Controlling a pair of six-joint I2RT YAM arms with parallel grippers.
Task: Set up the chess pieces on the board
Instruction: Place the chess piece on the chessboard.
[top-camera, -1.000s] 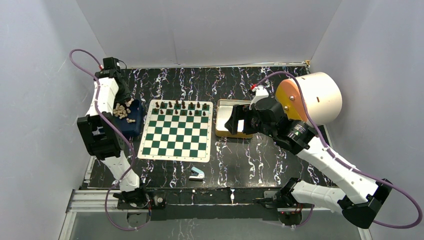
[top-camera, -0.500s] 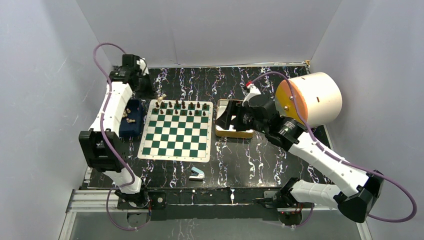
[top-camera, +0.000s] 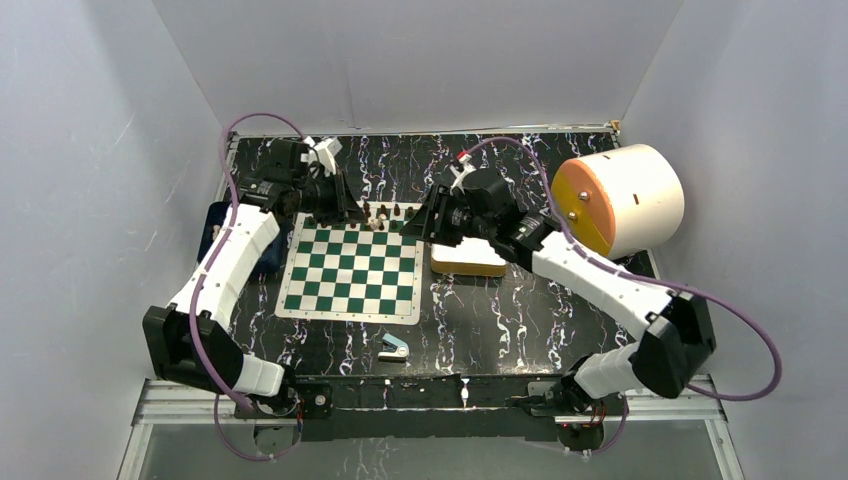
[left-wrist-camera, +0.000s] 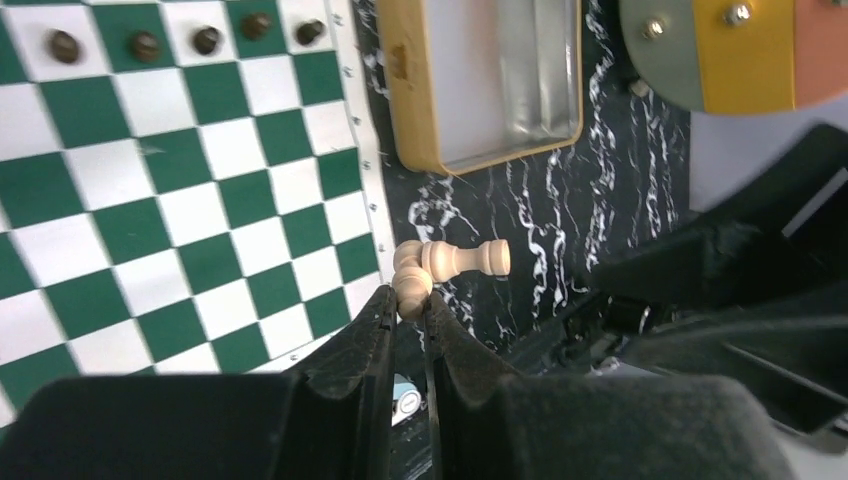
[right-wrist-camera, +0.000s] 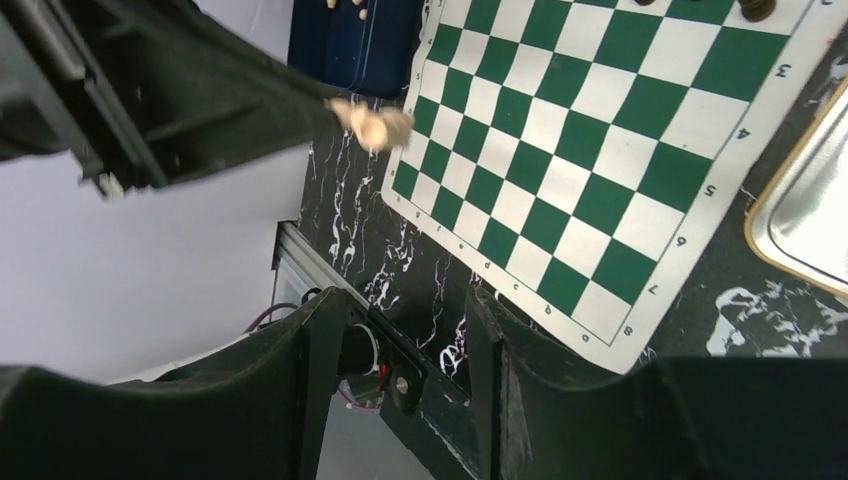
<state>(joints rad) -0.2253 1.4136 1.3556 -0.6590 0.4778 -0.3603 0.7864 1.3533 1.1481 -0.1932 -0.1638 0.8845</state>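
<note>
**Two arms meeting over the far edge of the chessboard.**

At your left, the dark blue tray (top-camera: 212, 228) lies just beside the board, partly hidden by the left arm. The left gripper (top-camera: 350, 210) hangs above the middle of the board's far edge. Its jaws are pressed tight on one end of a pale beige chess piece (left-wrist-camera: 445, 262), which sticks out sideways. The chessboard (top-camera: 350, 272) lies flat on the marbled black tabletop (top-camera: 500, 310), with dark brown pieces (top-camera: 397, 212) standing along its far row. The right gripper (top-camera: 420, 227) hovers by the board's far right corner, next to the silver tin (top-camera: 470, 258). Its jaws stand partly apart with nothing between them. A blue-and-white stapler (top-camera: 393, 347) lies near the board's near edge. A white drum (top-camera: 640, 195) with an orange face stands at your far right.
</note>
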